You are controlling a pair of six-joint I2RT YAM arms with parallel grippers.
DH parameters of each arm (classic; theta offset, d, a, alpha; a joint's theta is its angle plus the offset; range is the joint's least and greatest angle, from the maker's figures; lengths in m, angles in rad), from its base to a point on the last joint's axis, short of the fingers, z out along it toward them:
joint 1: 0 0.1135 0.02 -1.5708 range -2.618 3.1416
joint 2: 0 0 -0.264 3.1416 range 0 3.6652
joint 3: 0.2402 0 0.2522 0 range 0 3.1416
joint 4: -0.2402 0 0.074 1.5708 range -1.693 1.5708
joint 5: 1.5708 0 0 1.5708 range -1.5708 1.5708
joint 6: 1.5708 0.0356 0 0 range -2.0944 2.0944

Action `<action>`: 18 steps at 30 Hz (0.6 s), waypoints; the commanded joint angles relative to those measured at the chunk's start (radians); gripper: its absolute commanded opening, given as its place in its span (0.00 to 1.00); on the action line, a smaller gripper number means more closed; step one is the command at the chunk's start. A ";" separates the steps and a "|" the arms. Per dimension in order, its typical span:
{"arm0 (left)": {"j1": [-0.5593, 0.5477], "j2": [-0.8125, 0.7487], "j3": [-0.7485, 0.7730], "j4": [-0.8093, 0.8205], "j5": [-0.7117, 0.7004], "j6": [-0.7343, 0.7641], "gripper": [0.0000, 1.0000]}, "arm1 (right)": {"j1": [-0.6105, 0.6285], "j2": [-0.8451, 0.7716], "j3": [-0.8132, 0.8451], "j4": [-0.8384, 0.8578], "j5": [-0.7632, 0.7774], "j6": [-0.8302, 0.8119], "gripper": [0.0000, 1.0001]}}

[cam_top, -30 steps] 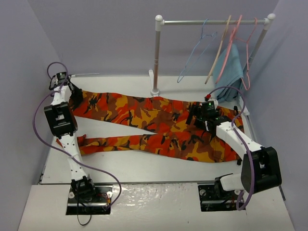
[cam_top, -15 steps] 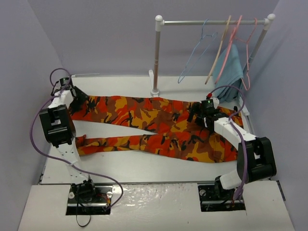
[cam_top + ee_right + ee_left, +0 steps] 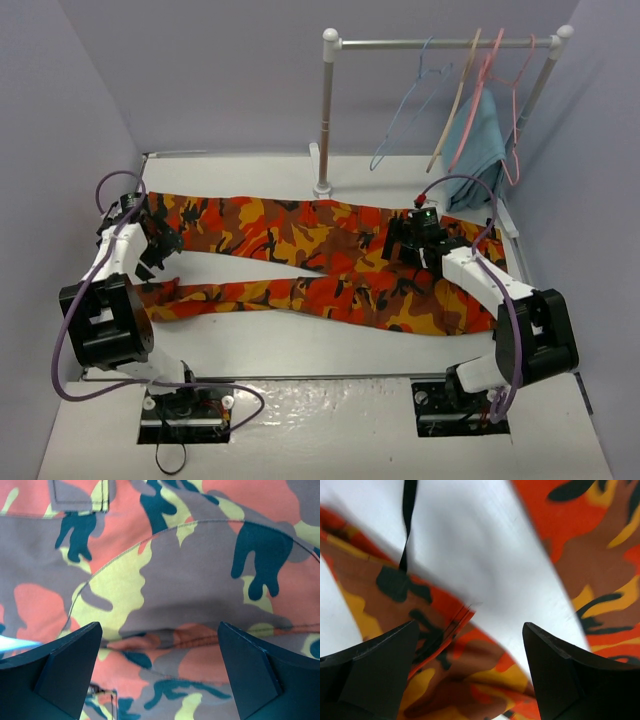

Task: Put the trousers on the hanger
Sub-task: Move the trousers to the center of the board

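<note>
The camouflage trousers [image 3: 300,260] lie spread flat on the white table [image 3: 300,340], legs to the left and waist to the right. My left gripper [image 3: 160,248] is open and hovers over the leg ends. In the left wrist view [image 3: 470,630] a hem of the trousers [image 3: 445,680] lies below and between its fingers. My right gripper [image 3: 402,245] is open above the seat of the trousers. In the right wrist view [image 3: 160,630] the fabric [image 3: 165,565] fills the frame, with a small fold between the fingers. The light-blue wire hanger [image 3: 396,120] hangs on the rail at the back.
A white rack [image 3: 325,110] stands at the back of the table. Its rail carries a tan wooden hanger [image 3: 450,110], a pink hanger [image 3: 515,120] and a teal-blue cloth [image 3: 480,140]. Grey walls close in both sides.
</note>
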 commanded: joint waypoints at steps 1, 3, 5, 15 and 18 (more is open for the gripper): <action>-0.006 -0.162 -0.058 -0.129 -0.049 0.019 0.82 | 0.028 -0.091 -0.027 0.001 -0.011 -0.055 0.98; -0.004 -0.209 -0.085 -0.183 -0.086 0.014 0.82 | 0.039 -0.104 -0.036 -0.006 -0.011 -0.062 0.98; -0.002 -0.261 -0.100 -0.228 -0.108 0.010 0.83 | 0.055 -0.118 -0.042 -0.013 -0.036 -0.068 0.99; -0.002 -0.288 -0.184 -0.246 -0.119 -0.035 0.83 | 0.076 -0.196 -0.097 -0.014 -0.060 -0.075 1.00; -0.002 -0.276 -0.208 -0.216 -0.115 -0.039 0.79 | 0.074 -0.213 -0.105 -0.014 -0.063 -0.075 1.00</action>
